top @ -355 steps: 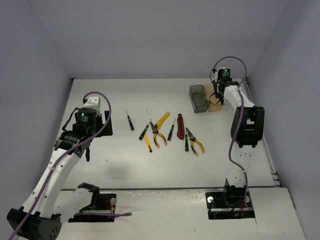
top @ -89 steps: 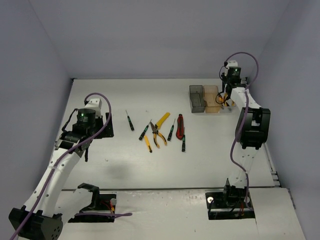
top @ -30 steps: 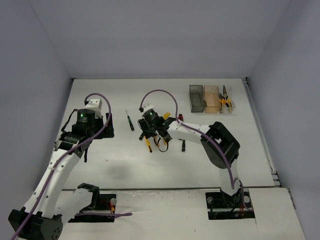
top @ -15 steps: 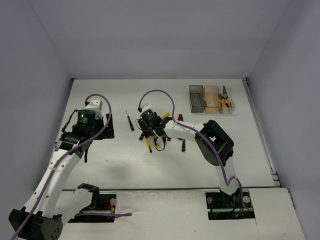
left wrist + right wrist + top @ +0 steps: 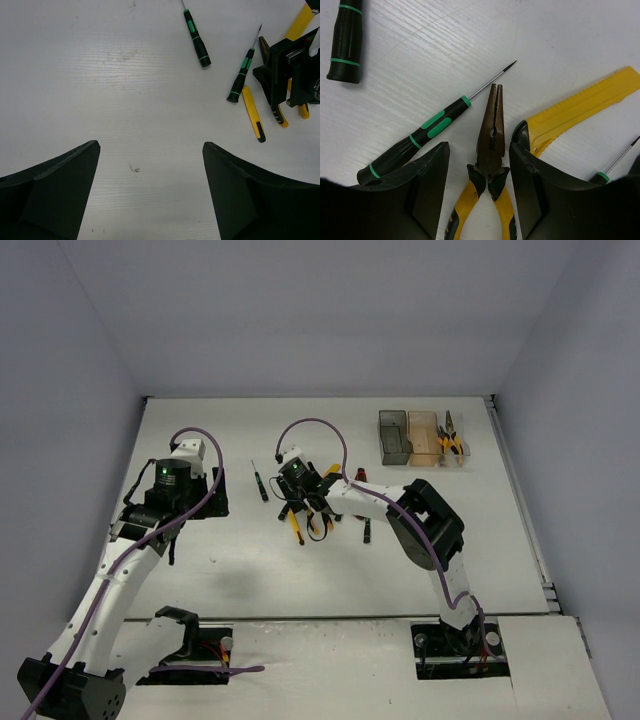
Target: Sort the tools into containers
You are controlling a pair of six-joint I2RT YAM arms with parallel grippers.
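The right gripper (image 5: 479, 147) has swung from the bins (image 5: 408, 437) to the tool cluster. Its matte black jaws stand half-spread astride the steel-nosed, yellow-handled pliers (image 5: 490, 120), which lie flat on the ribbed white table (image 5: 420, 50). Only the overhead view shows a second pliers (image 5: 449, 433) in the clear bin (image 5: 458, 452). The left gripper (image 5: 150, 190) hangs spread wide.

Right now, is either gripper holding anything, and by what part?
Nothing is held. The right gripper straddles the yellow-handled pliers at their pivot, jaws open and not clamped. The left gripper hangs open and empty.
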